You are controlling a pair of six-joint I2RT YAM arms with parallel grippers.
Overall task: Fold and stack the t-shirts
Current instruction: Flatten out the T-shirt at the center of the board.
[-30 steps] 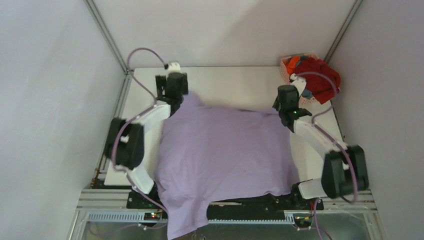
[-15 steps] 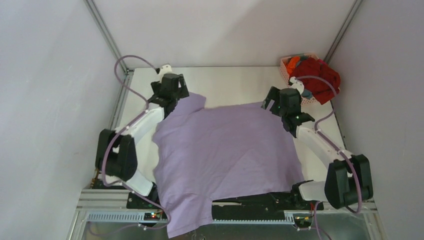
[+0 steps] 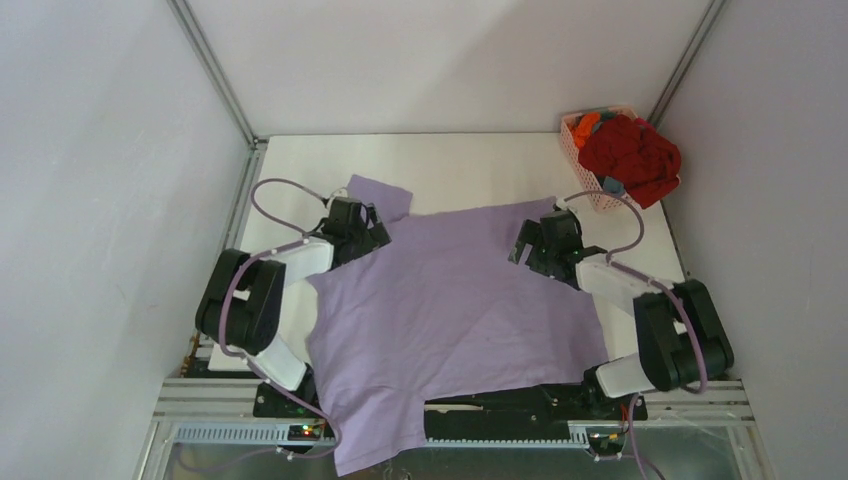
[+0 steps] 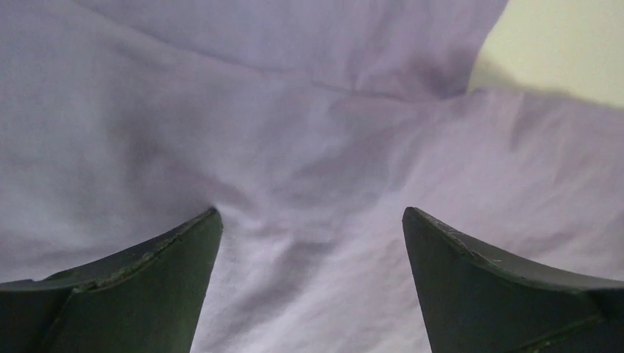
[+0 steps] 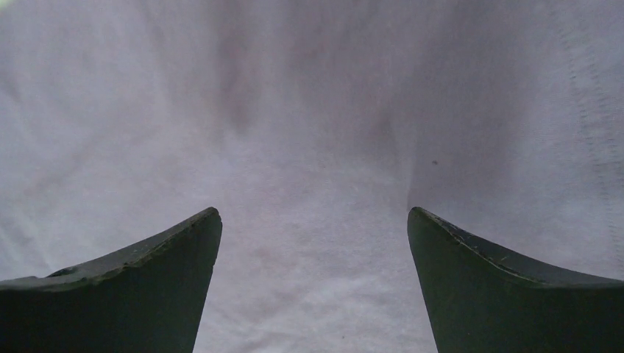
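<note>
Both arms have pulled back from the far edge, and the lavender t-shirt (image 3: 450,300) now lies spread over the middle of the white tabletop (image 3: 470,160). One sleeve points toward the far left corner and the other spills over the near edge. Its cloth is soft, matte and faintly creased. A crumpled dark red shirt (image 3: 630,155) is heaped on a pink lattice basket (image 3: 575,145) at the far right corner. The left gripper (image 4: 309,220) and right gripper (image 5: 313,217) sit just over the cloth, black jaws spread wide, gripping nothing.
</note>
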